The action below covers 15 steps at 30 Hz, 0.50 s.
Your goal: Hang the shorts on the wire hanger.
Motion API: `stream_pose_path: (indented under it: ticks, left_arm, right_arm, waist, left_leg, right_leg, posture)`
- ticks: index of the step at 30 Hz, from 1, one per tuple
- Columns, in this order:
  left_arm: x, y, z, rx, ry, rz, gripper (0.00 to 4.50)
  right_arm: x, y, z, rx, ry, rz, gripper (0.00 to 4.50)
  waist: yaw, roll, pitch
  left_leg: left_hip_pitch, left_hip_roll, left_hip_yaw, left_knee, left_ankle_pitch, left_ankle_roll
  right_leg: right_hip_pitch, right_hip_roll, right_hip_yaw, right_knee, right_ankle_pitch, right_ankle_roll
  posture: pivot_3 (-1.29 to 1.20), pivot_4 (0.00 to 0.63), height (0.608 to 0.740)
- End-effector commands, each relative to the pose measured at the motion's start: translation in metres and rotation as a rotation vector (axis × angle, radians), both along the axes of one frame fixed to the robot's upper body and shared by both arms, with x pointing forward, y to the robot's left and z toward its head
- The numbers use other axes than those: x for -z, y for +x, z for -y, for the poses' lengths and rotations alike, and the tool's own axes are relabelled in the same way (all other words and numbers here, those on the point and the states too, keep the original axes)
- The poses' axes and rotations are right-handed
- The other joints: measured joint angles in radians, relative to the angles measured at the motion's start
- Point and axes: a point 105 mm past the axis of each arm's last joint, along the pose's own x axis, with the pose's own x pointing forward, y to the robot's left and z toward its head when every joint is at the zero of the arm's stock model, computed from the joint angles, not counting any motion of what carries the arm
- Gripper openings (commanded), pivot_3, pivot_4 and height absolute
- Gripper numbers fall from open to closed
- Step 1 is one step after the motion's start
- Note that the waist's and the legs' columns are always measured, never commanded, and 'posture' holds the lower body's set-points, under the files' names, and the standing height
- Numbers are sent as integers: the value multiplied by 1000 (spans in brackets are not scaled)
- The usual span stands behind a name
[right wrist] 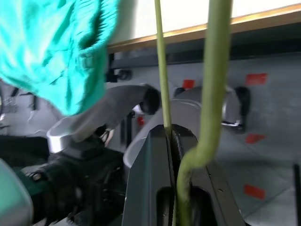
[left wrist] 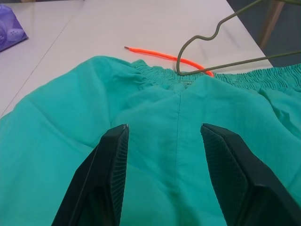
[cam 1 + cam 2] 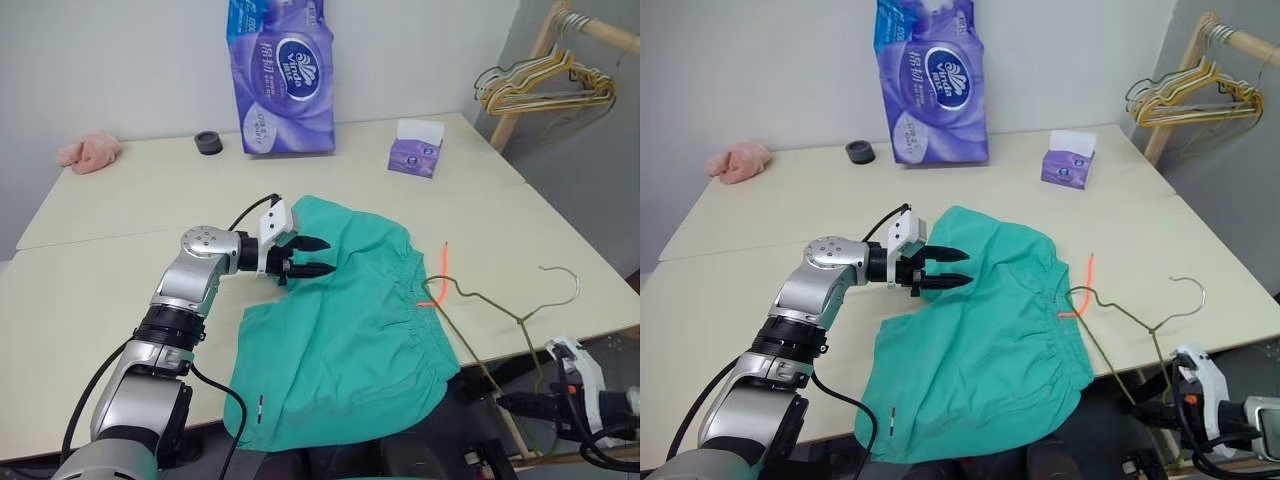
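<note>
Teal-green shorts (image 3: pixel 345 330) lay spread on the desk (image 3: pixel 120 200), their lower hem hanging over the near edge and the gathered waistband toward the desk's right edge, an orange-red drawstring (image 3: pixel 440 275) trailing out. The left gripper (image 3: pixel 310 256) hovered above the shorts with its fingers spread, holding nothing. The right gripper (image 1: pixel 176 141), off the desk's near right corner, was pinched tight on the thin wire hanger (image 3: pixel 500 310), whose far end rested at the waistband. The step looked like threading the hanger into the shorts; next, the left gripper would probably need to lift or steady the waistband.
</note>
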Motion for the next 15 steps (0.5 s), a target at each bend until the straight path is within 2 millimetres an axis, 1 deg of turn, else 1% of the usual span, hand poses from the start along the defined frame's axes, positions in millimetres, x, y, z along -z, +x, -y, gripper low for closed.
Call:
stream_pose_path:
  ticks: [1,6,11,15]
  left_arm:
    - [-10,2,3,9,1,47,2570]
    - [-12,2,4,6,2,55,2570]
    - [-10,2,3,-2,9,61,2570]
    - [-11,3,3,-9,10,65,2570]
  right_arm:
    - [-4,8,-11,-34,38,17,0]
    - [-4,23,-17,-33,76,21,0]
    - [-9,39,-19,5,121,57,0]
    - [-11,44,-20,15,144,68,0]
  waist:
    - [0,0,0]
    - [1,0,0]
    - [2,0,0]
    - [3,0,0]
  left_leg:
    - [0,0,0,0,0,0]
    - [0,0,0,0,0,0]
    - [-1,0,-1,0,0,0]
    - [-1,0,-1,0,0,0]
  right_leg:
    - [0,0,0,0,0,0]
    - [0,0,0,0,0,0]
    - [0,0,0,0,0,0]
    - [0,0,0,0,0,0]
  posture:
    - [-194,93,740]
    - [-189,94,740]
    - [-183,94,740]
    - [-179,92,740]
